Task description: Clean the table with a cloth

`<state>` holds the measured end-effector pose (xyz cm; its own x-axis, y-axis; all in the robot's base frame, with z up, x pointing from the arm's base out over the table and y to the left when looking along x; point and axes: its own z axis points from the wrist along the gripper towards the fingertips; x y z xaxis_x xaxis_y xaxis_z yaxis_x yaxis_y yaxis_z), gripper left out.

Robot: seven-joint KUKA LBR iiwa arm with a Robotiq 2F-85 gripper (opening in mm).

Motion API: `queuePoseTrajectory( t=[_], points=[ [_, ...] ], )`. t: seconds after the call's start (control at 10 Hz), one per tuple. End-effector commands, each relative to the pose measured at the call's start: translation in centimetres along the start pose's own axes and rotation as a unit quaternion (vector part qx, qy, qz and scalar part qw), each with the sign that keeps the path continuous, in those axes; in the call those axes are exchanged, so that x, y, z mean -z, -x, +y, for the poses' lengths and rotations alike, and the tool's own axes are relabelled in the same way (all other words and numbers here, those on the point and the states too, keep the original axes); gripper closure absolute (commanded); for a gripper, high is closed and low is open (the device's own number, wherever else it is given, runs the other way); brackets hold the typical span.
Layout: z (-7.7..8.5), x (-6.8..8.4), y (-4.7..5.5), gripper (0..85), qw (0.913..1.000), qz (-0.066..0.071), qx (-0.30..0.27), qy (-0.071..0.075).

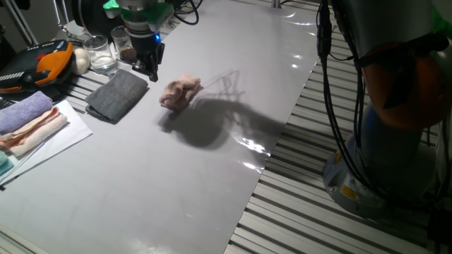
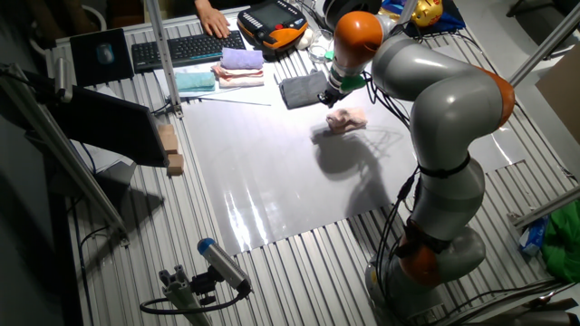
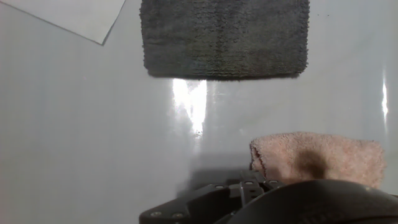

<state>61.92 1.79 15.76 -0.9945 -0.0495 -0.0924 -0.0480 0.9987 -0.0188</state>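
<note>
Here's the wide pale grey glossy tabletop (image 1: 176, 190), its slatted metal edges showing along the sides, lamp glare streaking across the sheet. Over it bends the big grey robot arm with orange joints (image 2: 444, 100), reaching toward the far end of the sheet. Down at its tip the black two-fingered hand (image 1: 147, 68) hangs just above the surface, between two cloths; its fingers are pressed together. It grips nothing that can be seen.

Beside it lies the flat, folded dark grey terry cloth (image 1: 118, 95), square on the sheet. On the other side, just near the hand, sits the small crumpled pale pink terry cloth (image 1: 180, 91), bunched up in a heap on the tabletop, apart from the fingers. In the hand view the pink cloth peeks out right by the hand's body, with the grey one further ahead.

Off at the edge, a stack of folded lavender and peach towels (image 1: 28, 121) rests on a white sheet of paper (image 1: 60, 137), and a clear drinking glass (image 1: 102, 54) stands behind the grey cloth.
</note>
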Motion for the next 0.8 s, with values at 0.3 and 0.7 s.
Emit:
queuePoseTrajectory(
  t=[0.3, 0.7],
  points=[
    [-0.16, 0.2, -0.32, 85.0, 0.9998, 0.003, -0.005, 0.018],
    [-0.08, 0.47, -0.75, 85.0, 0.9998, 0.005, -0.007, 0.018]
  ],
)
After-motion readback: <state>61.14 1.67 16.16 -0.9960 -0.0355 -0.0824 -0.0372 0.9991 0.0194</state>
